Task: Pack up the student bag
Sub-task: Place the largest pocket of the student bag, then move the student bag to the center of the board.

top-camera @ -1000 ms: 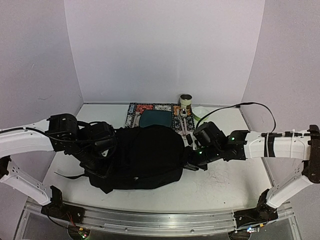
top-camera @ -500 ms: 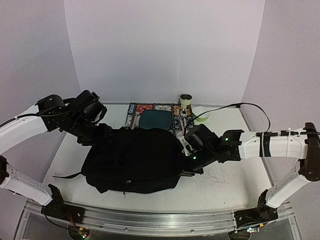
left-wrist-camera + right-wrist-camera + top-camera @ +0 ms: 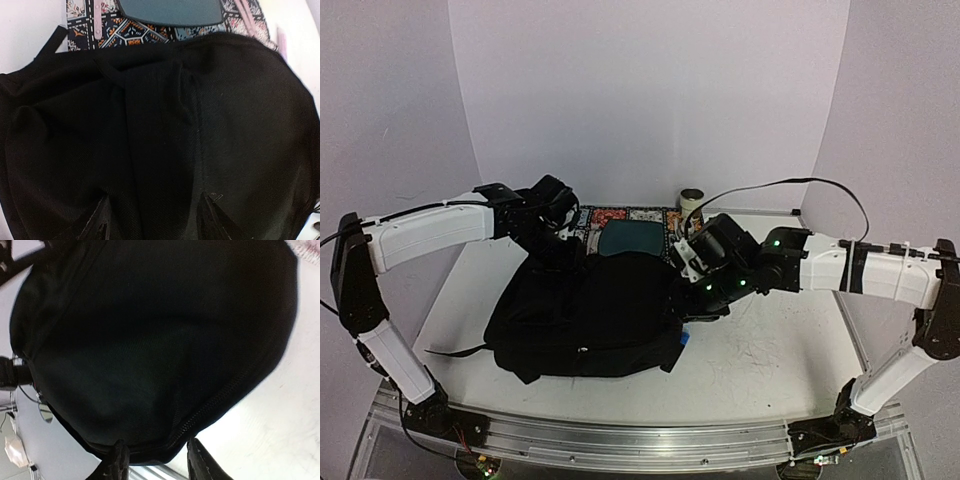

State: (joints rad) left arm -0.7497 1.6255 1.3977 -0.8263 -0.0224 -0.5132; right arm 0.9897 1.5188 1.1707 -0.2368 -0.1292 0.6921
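The student bag (image 3: 590,315) is a large black backpack lying flat in the middle of the table. My left gripper (image 3: 563,248) is at its back left edge. In the left wrist view the gripper (image 3: 156,220) is open, its fingers spread wide over the black bag fabric (image 3: 165,125). My right gripper (image 3: 688,295) is at the bag's right edge. In the right wrist view the gripper (image 3: 157,460) is open, and the bag's zippered edge (image 3: 215,405) lies between its fingers. The bag's inside is hidden.
Behind the bag lie a patterned mat (image 3: 620,218) with a dark teal case (image 3: 632,238) and pink pens (image 3: 686,243). A small can (image 3: 692,199) stands at the back. A black strap (image 3: 455,351) trails left. A blue tag (image 3: 682,340) shows at the bag's right front.
My left gripper swung from the bag's left side to its back edge. My right gripper moved back along the right edge. The bag shifted a little and lies flatter.
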